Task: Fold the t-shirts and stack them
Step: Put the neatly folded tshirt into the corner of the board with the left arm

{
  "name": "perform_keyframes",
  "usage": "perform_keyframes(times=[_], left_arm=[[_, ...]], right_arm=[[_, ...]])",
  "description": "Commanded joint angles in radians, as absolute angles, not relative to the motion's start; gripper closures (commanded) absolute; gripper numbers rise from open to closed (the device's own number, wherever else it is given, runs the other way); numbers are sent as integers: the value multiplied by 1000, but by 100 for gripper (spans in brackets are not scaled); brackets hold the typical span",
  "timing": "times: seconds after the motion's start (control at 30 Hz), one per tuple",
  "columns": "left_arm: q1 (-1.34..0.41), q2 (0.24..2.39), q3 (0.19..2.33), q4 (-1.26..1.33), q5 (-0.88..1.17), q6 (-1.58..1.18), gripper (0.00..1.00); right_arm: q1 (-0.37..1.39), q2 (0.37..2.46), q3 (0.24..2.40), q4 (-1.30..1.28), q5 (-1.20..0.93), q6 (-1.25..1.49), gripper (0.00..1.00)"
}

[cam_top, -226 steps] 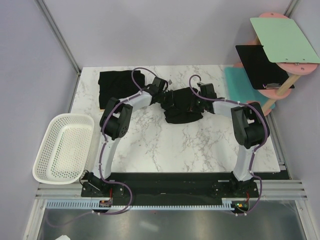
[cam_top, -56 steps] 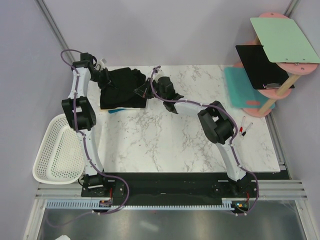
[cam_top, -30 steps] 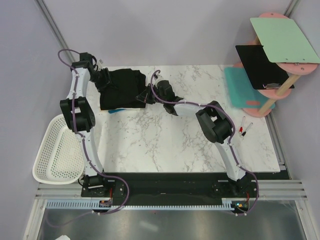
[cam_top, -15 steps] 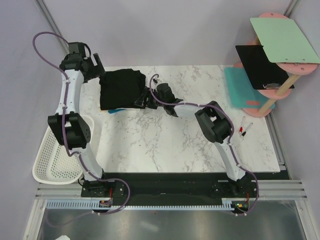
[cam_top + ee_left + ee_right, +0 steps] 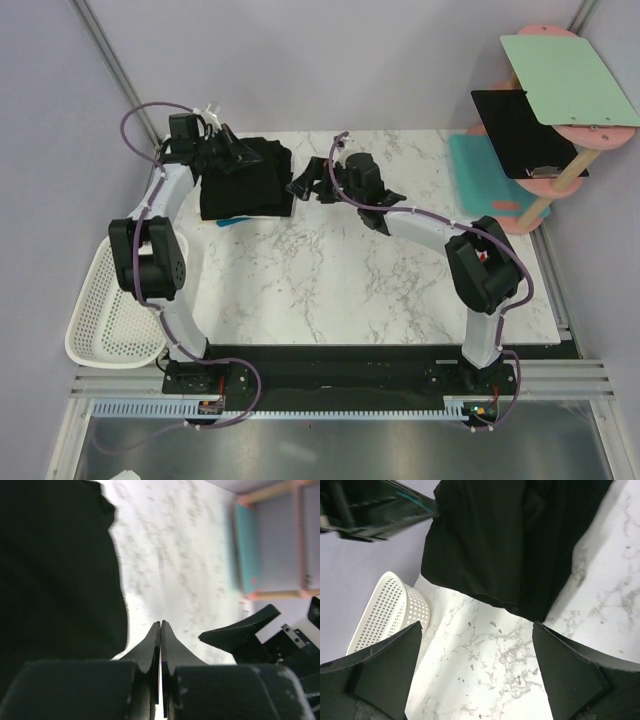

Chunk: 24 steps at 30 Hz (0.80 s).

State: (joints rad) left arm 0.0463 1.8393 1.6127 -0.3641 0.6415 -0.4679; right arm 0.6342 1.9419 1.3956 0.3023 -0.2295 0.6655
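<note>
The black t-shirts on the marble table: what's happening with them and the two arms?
The t-shirts lie folded in one pile at the far left corner of the table. Neither arm holds cloth: the left gripper is shut and empty over the pile's far side, and the right gripper hangs open just beside the pile's right edge.

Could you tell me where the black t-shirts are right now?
In the top view the t-shirts lie in the far left corner of the table, the left gripper by their far edge, the right gripper just right of them.
</note>
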Motion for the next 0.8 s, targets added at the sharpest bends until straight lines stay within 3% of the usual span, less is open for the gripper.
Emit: perform_keyframes(times=[0.0,0.27,0.4,0.53,0.77], left_arm=[[41,1974,1517,153,1020,-774,98],[52,2227,1480,702,1130,-1248,98],[61,2393,1506,1109,1137,-1555,98],[63,2500,1532,1246,1129,-1735,98],[63,2470,1497,1232,1158,-1697,98]], right_arm=[[580,1862,1247,334,-207,650,2],[486,1795,1112,345,-239,649,2],[476,1795,1097,334,-249,641,2],[469,1798,1088,321,-249,640,2],[463,1810,1085,322,-262,647,2]])
